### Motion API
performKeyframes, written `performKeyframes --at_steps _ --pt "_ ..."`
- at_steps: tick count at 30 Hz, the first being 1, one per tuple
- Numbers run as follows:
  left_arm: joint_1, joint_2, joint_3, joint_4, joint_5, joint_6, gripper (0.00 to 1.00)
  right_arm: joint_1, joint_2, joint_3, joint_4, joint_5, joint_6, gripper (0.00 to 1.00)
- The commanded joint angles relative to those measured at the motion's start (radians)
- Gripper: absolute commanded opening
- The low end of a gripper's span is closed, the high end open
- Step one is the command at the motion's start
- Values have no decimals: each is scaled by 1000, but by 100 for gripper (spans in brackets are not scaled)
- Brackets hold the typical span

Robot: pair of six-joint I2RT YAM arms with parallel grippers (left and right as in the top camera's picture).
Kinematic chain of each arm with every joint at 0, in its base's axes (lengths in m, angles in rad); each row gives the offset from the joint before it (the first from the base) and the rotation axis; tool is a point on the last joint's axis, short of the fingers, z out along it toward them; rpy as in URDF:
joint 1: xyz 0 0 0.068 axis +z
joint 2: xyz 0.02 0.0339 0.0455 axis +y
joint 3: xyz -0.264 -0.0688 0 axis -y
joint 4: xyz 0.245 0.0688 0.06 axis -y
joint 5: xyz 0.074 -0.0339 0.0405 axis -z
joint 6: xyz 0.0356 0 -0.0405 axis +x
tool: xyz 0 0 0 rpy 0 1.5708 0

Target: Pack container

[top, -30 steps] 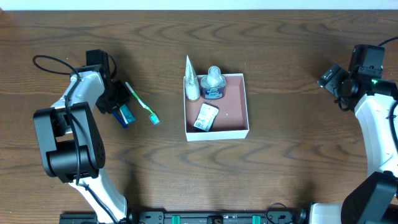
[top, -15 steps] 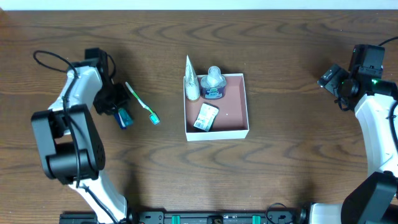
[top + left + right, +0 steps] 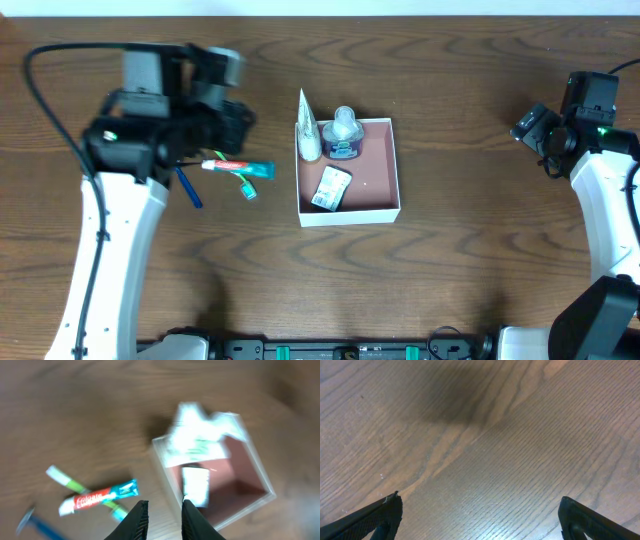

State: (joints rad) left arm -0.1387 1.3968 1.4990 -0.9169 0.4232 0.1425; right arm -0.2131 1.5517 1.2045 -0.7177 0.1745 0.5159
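**Pincers.** The left pincer (image 3: 165, 519) hangs high over the counter (image 3: 450, 290), between the loose items and the container (image 3: 375, 175). Its jaws stand narrowly apart and nothing is between them. The right pincer (image 3: 480, 505) is at the far right edge, well apart from everything, spread wide and empty.

**Step in hand.** By judgement, this is the gap between picks, with the left arm up and not yet committed to an item. The toothpaste (image 3: 97, 497) is the likely next pick. It lies nearest the container, crosswise on top of the toothbrush (image 3: 65, 478).

**Next move.** The pincer must:
- open wider;
- turn to straddle the tube across its width;
- descend and close without dragging the brush beneath;
- carry the tube to the free right half of the container.

**Container.** It sits at the counter's centre with its open side up.

**Count.**
- Containers: one.
- Items inside it: three.
  - One white tube (image 3: 308, 135) leans at the rear left corner, over the wall.
  - One small bottle (image 3: 344, 133) is just beside the tube.
  - One flat packet (image 3: 331, 187) is towards the front left.
- Items outside, left of the container: three.
  - One toothpaste.
  - One toothbrush.
  - One blue-handled item (image 3: 37, 524), too blurred to identify.
- Pincers: two.
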Motion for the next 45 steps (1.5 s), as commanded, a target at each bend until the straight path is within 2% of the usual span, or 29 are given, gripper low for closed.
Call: performKeyframes --at_steps 1,4,8,13,20,27,30,32,39,43,45 --pt "-90 2 4 7 -15 104 24 -3 6 5 -1 4 11 99" --pt "-115 10 4 6 -80 88 24 -3 6 5 -1 5 11 99" --pt "-98 17 4 5 -156 -2 24 -3 6 5 -1 5 11 99" --pt "-47 17 4 5 -178 -61 24 -3 6 5 -1 5 11 99" --pt "23 36 -18 -68 -418 -417 24 -3 6 5 -1 5 11 99" --pt "27 181 -82 -23 -435 -537 25 -3 6 5 -1 5 11 99" --pt "24 279 -82 8 -435 -536 25 -3 6 5 -1 5 11 99" --pt "23 339 -82 18 -430 -488 25 -3 6 5 -1 5 11 99" --pt "21 503 -82 23 -327 -108 25 -3 6 5 -1 5 11 99" --pt "21 538 -82 45 -313 29 26 -3 6 5 -1 5 11 99" --pt "21 544 -82 58 -299 101 30 -3 6 5 -1 5 11 99"
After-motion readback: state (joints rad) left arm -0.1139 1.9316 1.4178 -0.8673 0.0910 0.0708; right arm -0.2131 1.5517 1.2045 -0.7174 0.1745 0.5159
